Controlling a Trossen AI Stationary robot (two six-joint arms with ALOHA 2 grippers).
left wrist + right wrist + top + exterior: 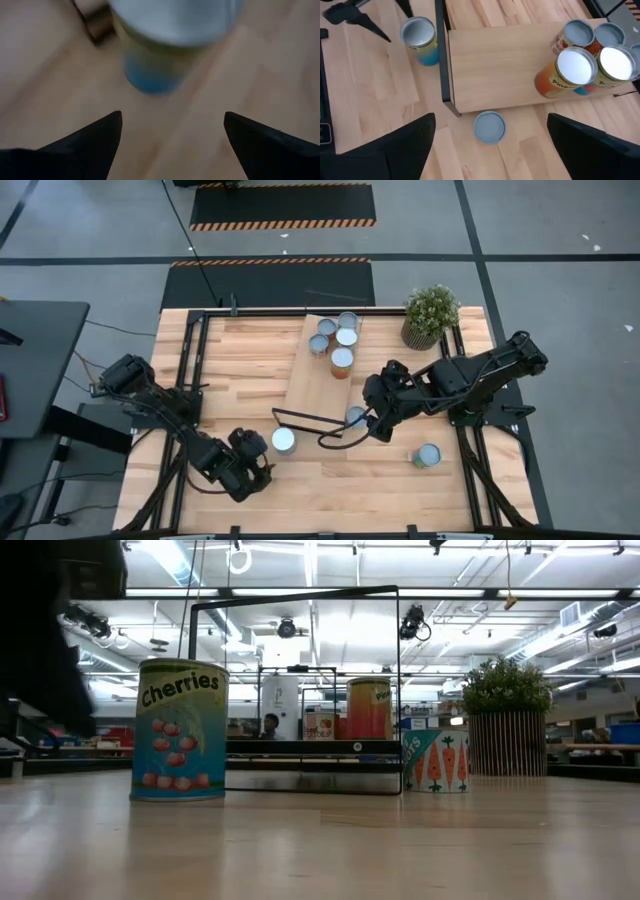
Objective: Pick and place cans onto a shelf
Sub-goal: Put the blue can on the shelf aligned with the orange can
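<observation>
Five cans (337, 341) clustered at the far end of the shelf (318, 385), three more waiting on the bench (250, 350): cherries can (284, 440), one (355, 416) beside the shelf's near end, one (427, 455) toward the right. Left jaws (262, 467) wide open just short of the cherries can, gripping nothing; right jaws (376, 429) open and empty near the shelf-side can. By the look of it, well past halfway.

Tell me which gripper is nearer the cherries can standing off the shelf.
Left. The left gripper, jaws open, sits right beside the cherries can, empty. The right gripper, also open, hovers farther off, past the shelf frame, over another can.
</observation>
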